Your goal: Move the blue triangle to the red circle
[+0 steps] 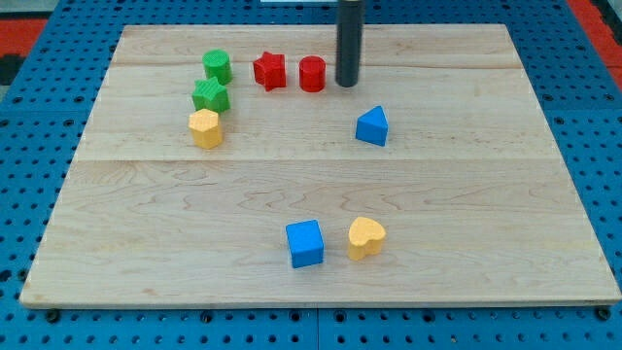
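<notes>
The rod comes down from the view's top and its tip (348, 84) rests on the wooden surface (466, 214) just to the view's right of the red circle (312, 74), very near it, maybe not touching. This end effector is only a plain rod, so it has no parts that open or close, and it holds nothing.

The blue triangle (372, 126) stands apart from the tip, lower in the view and a little to the right. It is near the red circle but not beside it, so I judge the task is not yet done.

Several things could go wrong from here. The tip is now between the triangle and the circle, on the wrong side for pushing. To push the triangle up and left, the tip must first go around to its lower right side. If it travels straight down the view, it may hit the triangle and send it away from the circle.

The tip is also so close to the red circle that a small move to the left would knock it into the red star (270, 70) beside it, and the target would shift.

The triangle has slanted faces, so a push off its middle may turn it or let it slip past the tip.

The green blocks (216, 66) (210, 95), the yellow block (205, 127), the blue cube (304, 243) and the yellow heart (365, 237) are well apart from this path.
</notes>
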`<state>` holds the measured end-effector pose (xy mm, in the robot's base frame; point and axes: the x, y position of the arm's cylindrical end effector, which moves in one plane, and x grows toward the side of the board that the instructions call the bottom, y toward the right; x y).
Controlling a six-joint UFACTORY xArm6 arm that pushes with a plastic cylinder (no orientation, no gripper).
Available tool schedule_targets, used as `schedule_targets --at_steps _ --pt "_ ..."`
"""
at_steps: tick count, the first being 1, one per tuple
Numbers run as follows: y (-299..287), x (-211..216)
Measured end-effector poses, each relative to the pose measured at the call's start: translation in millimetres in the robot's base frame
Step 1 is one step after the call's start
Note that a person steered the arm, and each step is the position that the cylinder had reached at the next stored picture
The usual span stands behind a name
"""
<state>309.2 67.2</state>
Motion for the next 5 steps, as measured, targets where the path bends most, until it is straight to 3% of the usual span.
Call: schedule_targets --at_steps 2,5 --pt "103 22" --pt "122 27"
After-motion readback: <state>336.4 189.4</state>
